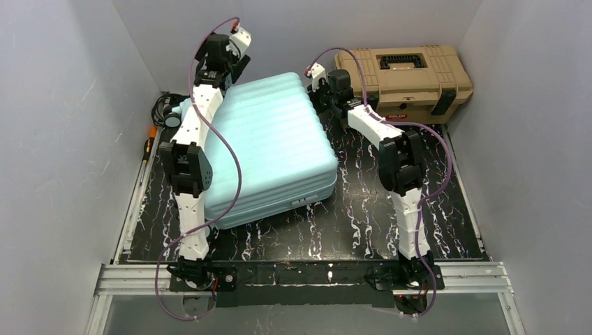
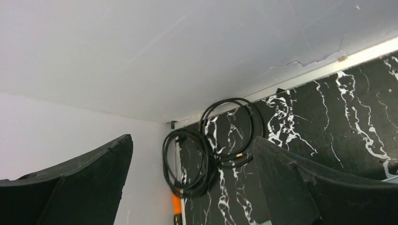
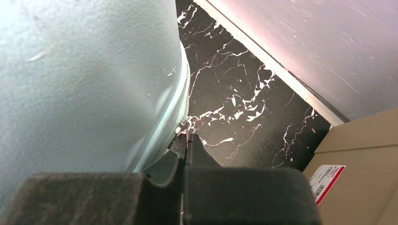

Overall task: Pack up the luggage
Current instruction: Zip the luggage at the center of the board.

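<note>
Luggage [image 1: 272,146] lies lid down and ribbed shell up on the left-centre of the desk [image 1: 370,216], skewed to its edges.

Handling, judged: the hard shell is stiff, smooth and likely slippery. It is bulky, probably too wide and heavy for one pincer to lift. Best holds look like the seam between the halves or a zip pull (no handle plainly seen).

Right pincer [image 3: 185,140]: closed tight, tips at the seam on the case's far right corner. Whether a zip pull is pinched is too small to tell.

Left pincer [image 2: 192,150]: spread wide, nothing between, raised over the far left corner, facing coiled black cables [image 2: 230,131].

Surface: black, white-veined, glossy, so the case may slide when pushed.

Room: tight, with grey walls on three sides. A tan toolbox [image 1: 405,84] sits just beyond the right arm and a screwdriver [image 1: 149,143] lies along the left edge.
</note>
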You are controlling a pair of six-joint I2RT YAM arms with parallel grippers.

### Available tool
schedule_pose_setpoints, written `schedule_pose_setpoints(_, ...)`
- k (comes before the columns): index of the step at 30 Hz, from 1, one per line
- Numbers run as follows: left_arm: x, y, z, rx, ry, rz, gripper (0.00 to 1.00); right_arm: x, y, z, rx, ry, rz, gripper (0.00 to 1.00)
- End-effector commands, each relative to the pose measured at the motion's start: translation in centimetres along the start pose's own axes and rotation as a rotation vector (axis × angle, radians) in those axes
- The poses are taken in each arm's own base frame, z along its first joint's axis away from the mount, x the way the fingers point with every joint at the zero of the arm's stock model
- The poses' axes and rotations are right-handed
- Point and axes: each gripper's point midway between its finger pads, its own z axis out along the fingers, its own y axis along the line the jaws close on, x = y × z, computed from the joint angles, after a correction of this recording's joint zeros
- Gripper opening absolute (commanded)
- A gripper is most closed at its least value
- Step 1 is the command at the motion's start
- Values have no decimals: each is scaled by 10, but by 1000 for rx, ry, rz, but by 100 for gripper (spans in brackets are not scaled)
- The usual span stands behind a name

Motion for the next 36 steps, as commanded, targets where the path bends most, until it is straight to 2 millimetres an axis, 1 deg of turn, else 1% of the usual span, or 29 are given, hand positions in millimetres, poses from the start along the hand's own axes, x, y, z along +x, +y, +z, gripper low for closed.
schedule_pose_setpoints(1, -33, 87, -92, -151, 28, -185, 98, -46, -33, -8, 142, -122, -57, 1)
schedule_pose_setpoints(3, -31, 121, -134, -201, 29, -241, 98, -50, -32, -10, 137, -129, -51, 1)
schedule_pose_setpoints(4, -25, 131, -155, -205, 41, -263, 98, -52, -31, -11, 138, -132, -49, 1)
schedule_pose_setpoints(6, -7, 141, -202, -193, 70, -279, 98, -53, -32, -13, 143, -132, -37, 1)
schedule_pose_setpoints(7, 6, 138, -226, -165, 84, -270, 98, -53, -32, -15, 145, -127, -36, 1)
schedule_pose_setpoints(8, 21, 129, -249, -115, 97, -257, 98, -53, -31, -16, 144, -121, -34, 1)
schedule_pose_setpoints(9, 37, 117, -276, -51, 107, -238, 98, -51, -31, -18, 146, -114, -30, 1)
schedule_pose_setpoints(13, 120, 49, -369, 163, 180, -144, 98, -48, -29, -25, 150, -100, -21, 1)
schedule_pose_setpoints(14, 142, 32, -389, 204, 206, -122, 98, -46, -28, -27, 148, -94, -20, 1)
schedule_pose_setpoints(15, 172, 10, -405, 249, 264, -102, 98, -45, -26, -28, 140, -90, -21, 1)
schedule_pose_setpoints(17, 206, -9, -436, 277, 308, -82, 98, -44, -23, -31, 130, -89, -21, 1)
schedule_pose_setpoints(18, 216, -17, -451, 294, 302, -84, 98, -43, -22, -32, 126, -85, -19, 1)
schedule_pose_setpoints(19, 221, -28, -464, 337, 293, -94, 98, -41, -21, -33, 123, -82, -17, 1)
schedule_pose_setpoints(21, 221, -54, -484, 453, 226, -119, 98, -36, -19, -33, 119, -67, -8, 1)
schedule_pose_setpoints(22, 220, -65, -491, 500, 197, -131, 98, -32, -18, -32, 113, -52, -3, 1)
schedule_pose_setpoints(23, 223, -71, -492, 517, 197, -141, 98, -31, -17, -32, 110, -51, 0, 1)
schedule_pose_setpoints(24, 227, -72, -488, 509, 214, -140, 98, -24, -15, -32, 102, -24, 12, 1)
schedule_pose_setpoints(26, 243, -61, -468, 404, 280, -102, 98, -16, -10, -32, 84, -2, 21, 1)
schedule_pose_setpoints(28, 253, -49, -451, 316, 309, -46, 98, -13, -5, -33, 61, 5, 25, 1)
schedule_pose_setpoints(30, 257, -37, -435, 230, 319, -5, 98, -11, 0, -35, 35, 6, 23, 1)
schedule_pose_setpoints(33, 267, -20, -416, 104, 369, 31, 98, -13, 7, -40, 1, 1, 8, 1)
schedule_pose_setpoints(36, 273, 2, -398, -52, 421, 63, 98, -16, 11, -45, -15, -6, -10, 1)
